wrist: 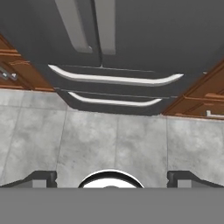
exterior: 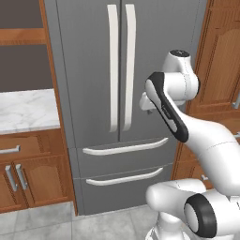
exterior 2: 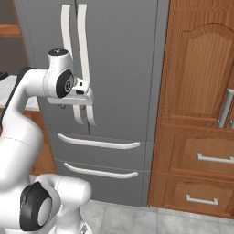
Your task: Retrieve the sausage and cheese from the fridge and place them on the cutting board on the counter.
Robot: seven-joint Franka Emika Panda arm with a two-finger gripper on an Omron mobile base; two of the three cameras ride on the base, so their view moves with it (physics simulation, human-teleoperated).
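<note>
We face fridge [exterior: 117,93], doors shut, filling centre frame; sausage and cheese presumably inside, unseen. Our gripper [wrist: 112,177] spread wide, empty, aimed floorward. Door likely heavy, stiff; we judge best hold low on right-door handle [exterior: 129,70], rigid bar.

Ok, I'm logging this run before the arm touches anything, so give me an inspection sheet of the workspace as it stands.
Surface: counter, white marble, bare where visible.
Job's things: fridge, both doors and both drawers shut; sausage, cheese and cutting board nothing seen.
Clutter: nothing seen.
Tool: tool open, holding nothing, in front of the fridge doors near the door handles.
Cables: nothing seen.
Surroundings: wooden cabinets either side, grey tiled floor.
</note>
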